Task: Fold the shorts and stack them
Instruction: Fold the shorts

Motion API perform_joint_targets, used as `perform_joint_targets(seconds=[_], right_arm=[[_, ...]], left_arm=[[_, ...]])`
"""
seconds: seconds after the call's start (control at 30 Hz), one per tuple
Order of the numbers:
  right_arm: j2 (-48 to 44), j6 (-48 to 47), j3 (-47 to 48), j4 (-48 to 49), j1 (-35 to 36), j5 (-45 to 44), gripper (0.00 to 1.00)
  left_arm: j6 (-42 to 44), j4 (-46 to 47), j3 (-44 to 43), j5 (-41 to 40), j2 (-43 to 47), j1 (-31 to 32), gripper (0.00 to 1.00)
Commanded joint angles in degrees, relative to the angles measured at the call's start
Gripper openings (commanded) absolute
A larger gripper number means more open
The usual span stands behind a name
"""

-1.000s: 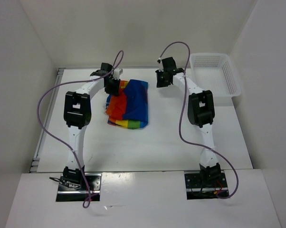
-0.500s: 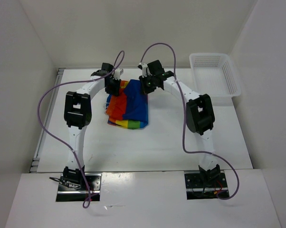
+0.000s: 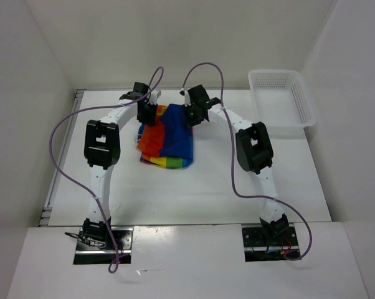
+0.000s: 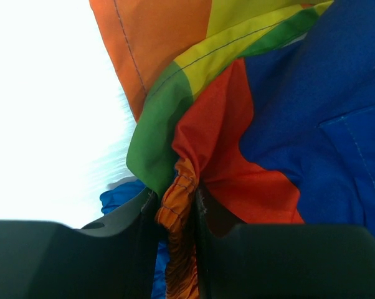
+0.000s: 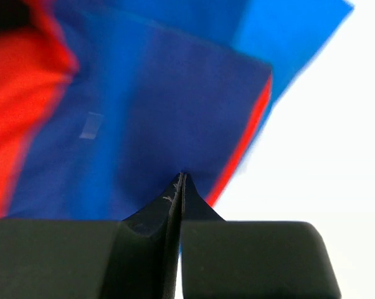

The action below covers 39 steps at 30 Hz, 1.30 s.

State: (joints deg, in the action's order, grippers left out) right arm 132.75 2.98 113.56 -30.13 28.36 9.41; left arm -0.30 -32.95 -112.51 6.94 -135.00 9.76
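Observation:
The rainbow-striped shorts (image 3: 169,140) lie bunched on the table between my two arms, blue side up. My left gripper (image 3: 146,116) is at their far left corner. In the left wrist view it (image 4: 175,198) is shut on the gathered orange waistband (image 4: 180,180), with green, red and blue folds spreading beyond. My right gripper (image 3: 191,117) is at the shorts' far right edge. In the right wrist view it (image 5: 180,179) is shut, fingertips pressed together with nothing seen between them, just over the blue fabric (image 5: 144,112) near its edge.
A white mesh basket (image 3: 304,99) stands at the back right of the table. White walls enclose the table on the left, back and right. Purple cables loop above both arms.
My right arm has swung left from near the basket to the far right edge of the shorts. My left gripper has stayed on the waistband.

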Motion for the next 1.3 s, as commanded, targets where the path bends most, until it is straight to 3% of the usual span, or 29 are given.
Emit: perform_joint_targets(seconds=[0.0,0.27,0.63,0.9,1.03,1.07,1.13,1.27], right_arm=[[4.1,0.5,-1.8,1.6,0.3,-3.8,0.0],[8.2,-0.2,-0.4,2.7,0.3,-6.9,0.0],[7.6,-1.3,-2.7,3.8,-0.9,-14.7,0.0],[3.1,-2.5,-4.1,3.8,-0.9,-15.3,0.0],[-0.8,-4.7,-4.1,2.5,-0.9,-10.9,0.0],[-1.9,-5.5,-4.1,2.5,-0.4,-10.9,0.0],[-5.4,-6.1,-2.6,2.5,-0.4,-10.9,0.03],[-12.8,-8.5,-4.0,2.0,-0.4,-12.9,0.09]], left_arm=[[0.3,-1.1,-1.4,-3.5,1.6,-1.1,0.32],[0.3,-1.1,-1.4,-4.0,1.6,-1.7,0.38],[0.3,0.0,2.0,-12.2,3.9,-3.5,0.46],[0.3,0.0,-1.9,-10.0,4.4,-3.5,0.64],[0.3,-0.8,-4.6,-4.3,4.7,-3.5,0.79],[0.3,-0.2,-4.6,-2.9,5.6,-3.5,0.89],[0.3,0.6,-4.6,-0.4,8.6,-3.5,1.0],[0.3,0.6,-8.7,3.0,12.7,-3.5,1.0]])
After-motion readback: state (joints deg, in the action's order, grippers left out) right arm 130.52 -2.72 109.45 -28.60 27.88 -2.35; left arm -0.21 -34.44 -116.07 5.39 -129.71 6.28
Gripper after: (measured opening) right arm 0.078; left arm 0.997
